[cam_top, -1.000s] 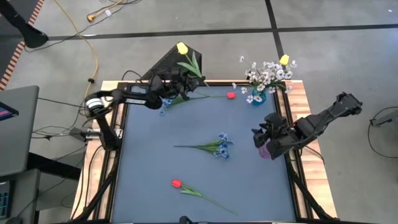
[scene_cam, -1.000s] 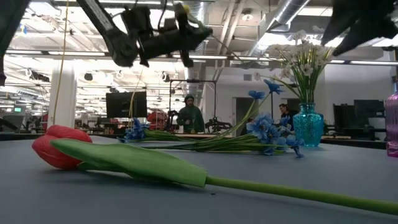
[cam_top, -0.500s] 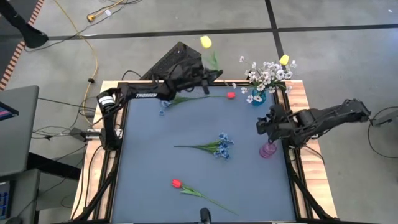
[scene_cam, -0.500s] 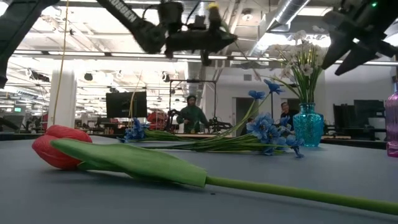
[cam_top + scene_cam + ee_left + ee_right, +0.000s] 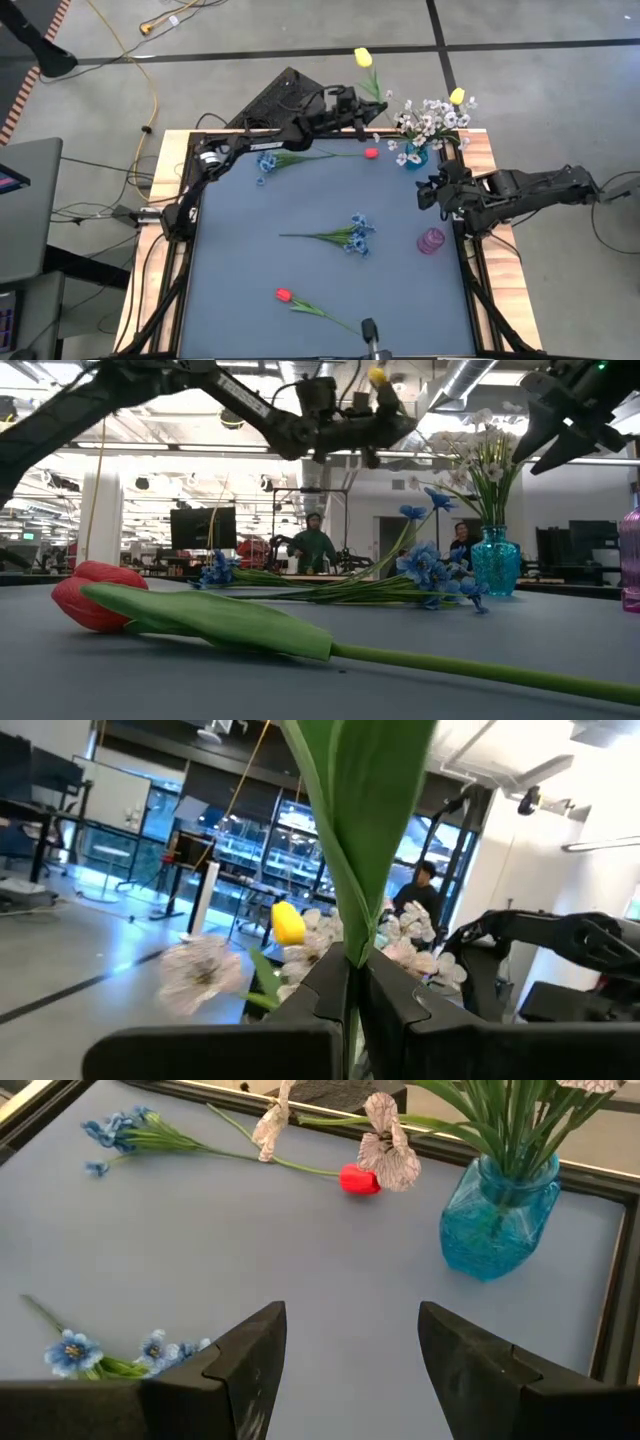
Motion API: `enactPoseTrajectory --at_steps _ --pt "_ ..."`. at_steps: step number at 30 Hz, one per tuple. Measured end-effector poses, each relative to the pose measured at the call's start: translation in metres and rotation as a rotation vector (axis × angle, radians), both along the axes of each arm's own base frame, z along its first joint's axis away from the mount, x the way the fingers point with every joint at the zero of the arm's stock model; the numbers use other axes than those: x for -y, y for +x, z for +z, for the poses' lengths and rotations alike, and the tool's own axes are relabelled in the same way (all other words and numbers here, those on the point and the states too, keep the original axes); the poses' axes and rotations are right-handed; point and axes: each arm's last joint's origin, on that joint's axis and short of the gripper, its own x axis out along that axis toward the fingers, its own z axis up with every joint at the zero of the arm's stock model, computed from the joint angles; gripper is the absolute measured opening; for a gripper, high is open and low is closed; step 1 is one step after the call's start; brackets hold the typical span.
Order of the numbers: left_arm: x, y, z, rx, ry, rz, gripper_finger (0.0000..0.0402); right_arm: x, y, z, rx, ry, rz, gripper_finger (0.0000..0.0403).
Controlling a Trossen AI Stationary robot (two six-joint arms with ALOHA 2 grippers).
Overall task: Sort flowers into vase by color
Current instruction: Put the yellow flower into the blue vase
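Left gripper (image 5: 362,112): raised over the far edge of the bench, fingers (image 5: 330,982) pinched tight on the green stem of a yellow tulip (image 5: 363,58), whose bud stands clear above the arm (in the low view it shows at the top, just left of the white spray).
Right gripper (image 5: 430,191): at the bench's right edge, held above the surface, fingers (image 5: 255,1352) spread wide with nothing between them.
Blue glass vase (image 5: 415,156): far right corner of the bench (image 5: 300,200), upright, holding a spray of white flowers (image 5: 425,118) and a second yellow bud (image 5: 457,96).
Pink vase (image 5: 430,241): near the right edge, just beside the right arm and nearer the front than its gripper; the pictures do not show anything in it.
Red tulip, far (image 5: 371,153): lying flat near the far edge, just left of the blue vase, its stem running left toward a small blue cluster (image 5: 266,163).
Blue flower bunch (image 5: 355,235): lying flat about the middle of the bench, blossoms toward the right, stem pointing left.
Red tulip, near (image 5: 284,295): lying flat toward the front, bud to the left, leafy stem trailing right and forward (it fills the foreground of the low view).
Room behind: a person (image 5: 314,546) stands well beyond the bench.
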Motion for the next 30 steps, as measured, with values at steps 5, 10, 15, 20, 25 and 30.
enactPoseTrajectory --at_steps 5,10,15,20,25,30 --pt "-0.001 0.019 -0.007 0.024 -0.003 -0.015 0.0 0.0 0.0 0.0 -0.001 0.001 0.002 0.0255" --pt "0.0 0.031 -0.015 0.03 -0.007 -0.013 0.0 0.0 0.0 0.0 -0.001 0.002 0.003 0.0255" --pt "0.006 0.036 -0.018 -0.012 0.034 0.057 0.0 0.0 0.0 0.0 -0.002 0.002 0.003 0.0255" --pt "0.014 0.04 -0.019 -0.026 0.072 0.058 0.0 0.0 0.001 0.0 0.01 0.004 0.004 0.0255" --pt "0.021 0.043 -0.02 -0.044 0.104 0.112 0.0 -0.001 0.003 0.003 0.017 0.013 0.037 0.0255" --pt "0.018 0.045 -0.029 -0.012 0.077 0.106 0.0 -0.001 0.002 0.017 0.054 0.02 0.051 0.0255"
